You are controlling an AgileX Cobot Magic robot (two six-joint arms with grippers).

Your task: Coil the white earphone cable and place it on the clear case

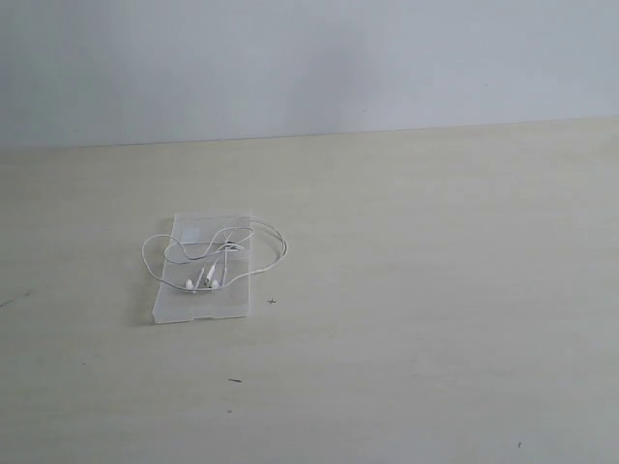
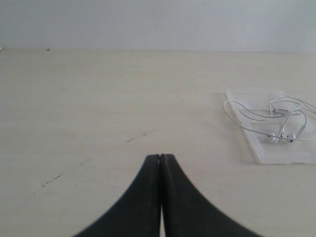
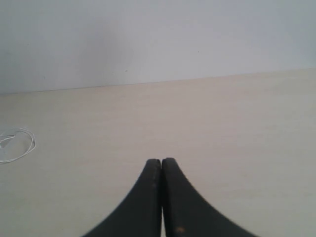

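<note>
The white earphone cable (image 1: 224, 249) lies in loose, uneven loops on the clear case (image 1: 198, 307), its two earbuds (image 1: 206, 281) side by side near the case's middle. Some loops spill past the case's long edges. The transparent rectangular case lies flat on the pale tabletop (image 1: 406, 290).

**Pale stuff all over, black up front**

The earphone cable (image 1: 208, 279) is seen in plain white, and the clear case (image 1: 198, 307) is colourless with a whitish sheen. The bench (image 1: 435, 319) is coloured pale cream, faintly grained and dotted with dark specks (image 1: 235, 380). The left hand (image 2: 160, 157) and right hand (image 3: 161, 161) are shown in black, and the wall (image 1: 309, 58) in light grey.
</note>
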